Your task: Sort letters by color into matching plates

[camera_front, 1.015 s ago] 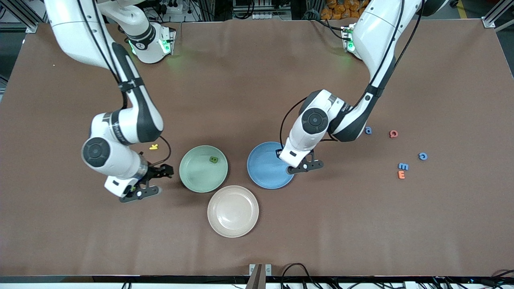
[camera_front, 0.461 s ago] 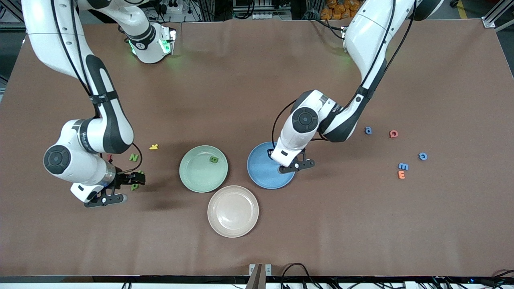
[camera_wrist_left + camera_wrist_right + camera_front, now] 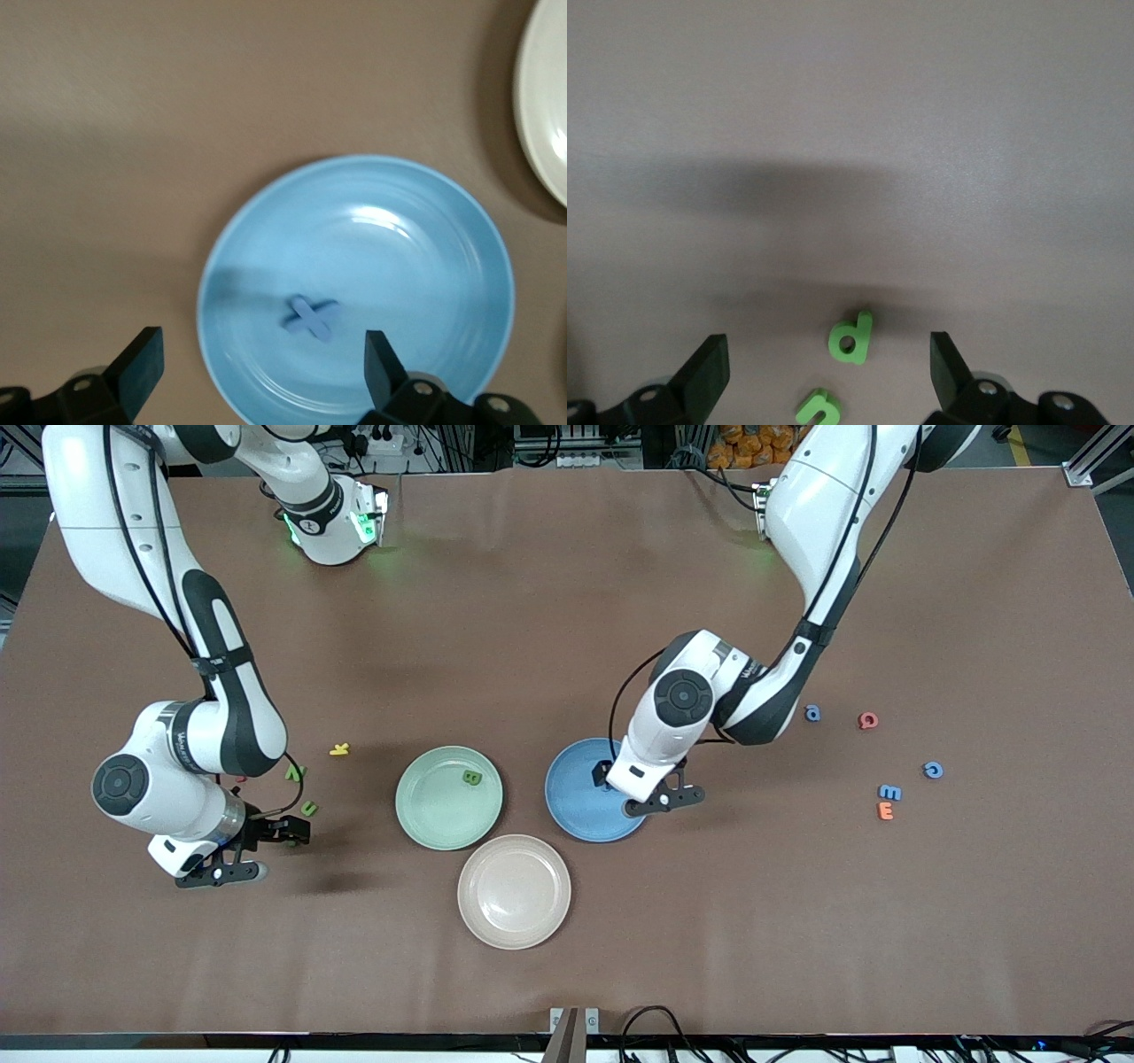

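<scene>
The right gripper [image 3: 255, 852] hangs low over the table, well away from the mint green plate [image 3: 430, 815], toward the right arm's end of the table. Its fingers stand wide apart and they hold nothing. In the right wrist view the green P [image 3: 852, 336] lies flat on the table between the two fingers, without touching them, and the green U [image 3: 817, 407] lies just beside it. The green N [image 3: 295, 772] is on the table too, on the same side of the mint green plate and a little farther from the front camera than the U. A small yellow letter [image 3: 339, 749] lies between the N and the mint green plate.

The green B [image 3: 472, 778] is inside the mint green plate, close to its rim. The beige plate [image 3: 514, 891] is near the mint green plate, nearer to the front camera. The blue plate [image 3: 576, 802] is beside the mint green plate, toward the left arm's end of the table.

The left gripper [image 3: 645, 793] is over the blue plate, fully spread and with nothing in it. The blue X [image 3: 311, 317] lies flat inside this plate, under the gap between the fingers.

Well apart from the mint green plate, toward the left arm's end, these letters lie on the table: the blue a [image 3: 812, 712], a red letter [image 3: 868, 720], the blue m [image 3: 889, 792], an orange E [image 3: 885, 811] and the blue G [image 3: 933, 770].
</scene>
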